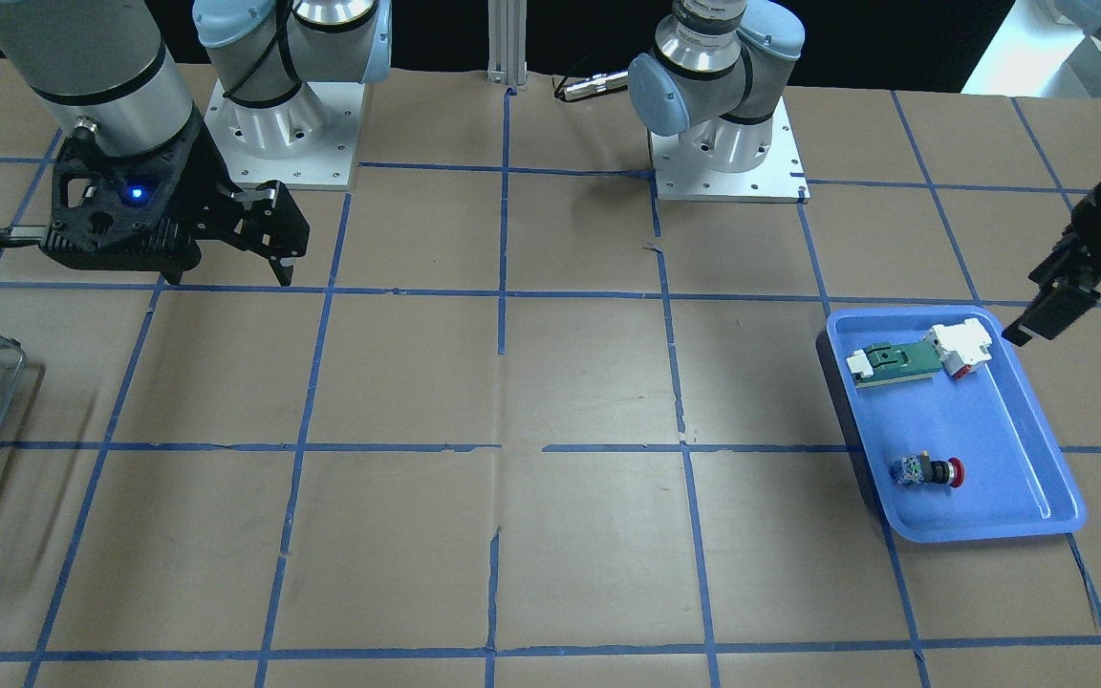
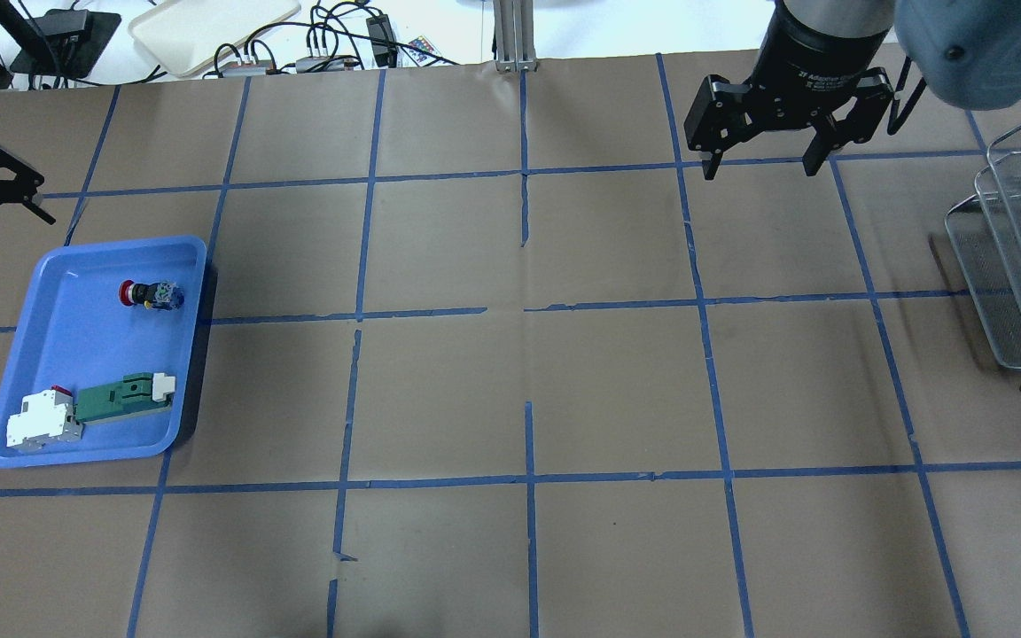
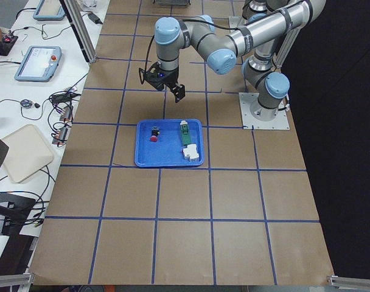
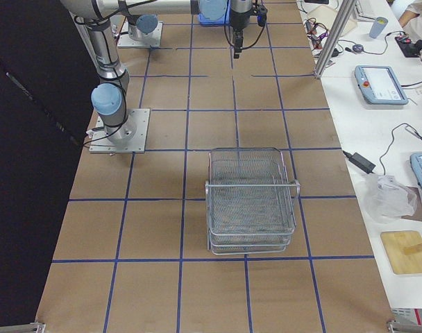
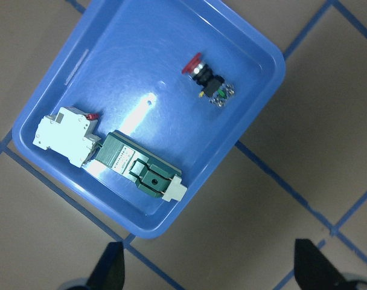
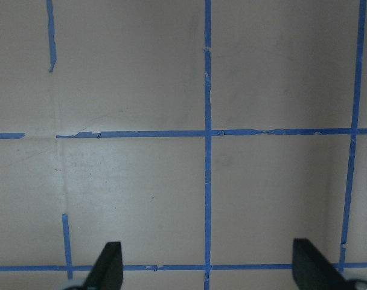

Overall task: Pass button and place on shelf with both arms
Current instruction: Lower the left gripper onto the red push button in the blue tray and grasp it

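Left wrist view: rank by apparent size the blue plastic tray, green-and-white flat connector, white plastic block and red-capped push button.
1. blue plastic tray
2. green-and-white flat connector
3. white plastic block, only slightly smaller
4. red-capped push button

SITE: robotics lab | EVIDENCE: arm bases (image 1: pixel 283 143) bolted to tape-gridded table (image 1: pixel 550 382); teach pendants (image 3: pixel 39 62), cabling (image 3: pixel 63 112) on side bench (image 3: pixel 8 100)

The left gripper (image 5: pixel 210 269) and the right gripper (image 2: pixel 759 168) both point downward, jaws spread wide

Right tool (image 2: pixel 759 167) collar: white print "2F Adaptive…", rest unreadable.
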`<action>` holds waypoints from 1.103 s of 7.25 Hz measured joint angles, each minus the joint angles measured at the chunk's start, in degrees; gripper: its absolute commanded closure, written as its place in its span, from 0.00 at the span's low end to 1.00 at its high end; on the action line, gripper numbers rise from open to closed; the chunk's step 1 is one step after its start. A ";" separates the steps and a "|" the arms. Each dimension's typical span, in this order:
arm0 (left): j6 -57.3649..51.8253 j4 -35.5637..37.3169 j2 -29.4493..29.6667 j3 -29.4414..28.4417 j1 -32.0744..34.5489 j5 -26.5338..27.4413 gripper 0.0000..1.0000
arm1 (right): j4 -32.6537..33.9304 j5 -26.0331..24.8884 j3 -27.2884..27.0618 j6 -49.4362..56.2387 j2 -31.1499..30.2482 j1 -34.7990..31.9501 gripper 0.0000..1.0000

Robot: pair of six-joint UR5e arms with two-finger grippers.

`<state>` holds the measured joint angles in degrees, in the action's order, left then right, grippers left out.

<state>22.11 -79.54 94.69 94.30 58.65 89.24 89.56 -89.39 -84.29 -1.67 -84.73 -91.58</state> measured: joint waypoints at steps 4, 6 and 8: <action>18.74 4.65 12.10 -2.43 -7.24 -9.73 0.00 | 0.00 0.07 -0.06 0.00 0.01 0.00 0.00; 24.78 6.32 17.89 -4.44 -7.88 -12.31 0.00 | 0.00 0.09 -0.08 0.00 0.01 0.00 0.00; 28.55 6.70 22.35 -5.02 -7.97 -15.31 0.00 | 0.00 0.09 -0.09 0.00 0.00 0.00 0.00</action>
<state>50.66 -72.85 117.04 89.28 50.68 73.94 89.56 -89.30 -84.37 -1.67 -84.73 -91.58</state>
